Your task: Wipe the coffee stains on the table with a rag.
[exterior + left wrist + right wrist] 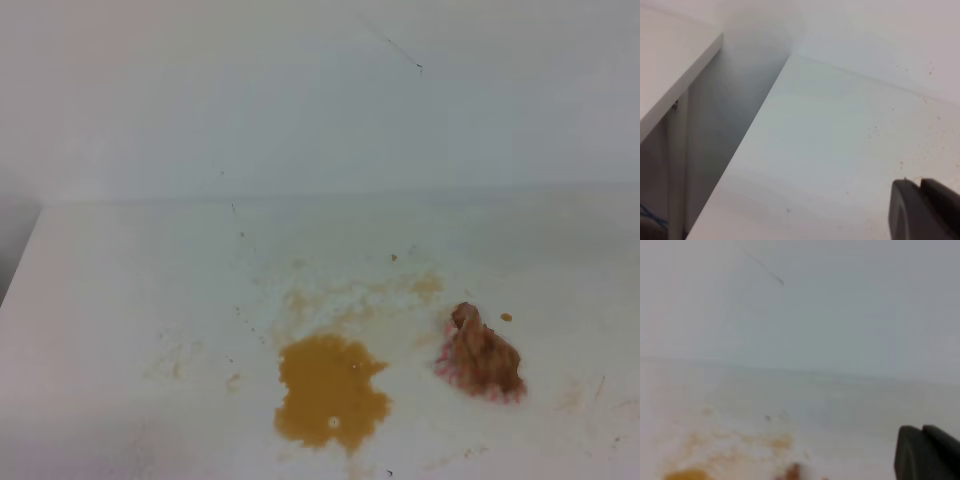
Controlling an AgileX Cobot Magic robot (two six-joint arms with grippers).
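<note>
Rag lies lumped, long axis slanting toward lower right; right jaws closed, empty.

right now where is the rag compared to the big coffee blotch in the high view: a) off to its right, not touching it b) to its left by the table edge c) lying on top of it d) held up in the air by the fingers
a: in the high view the rag lies on the table to the right of the orange-brown blotch of the coffee stains, with bare white tabletop between them and no fingers on it.

Lumpy brown rag right of orange-brown coffee stains
</note>
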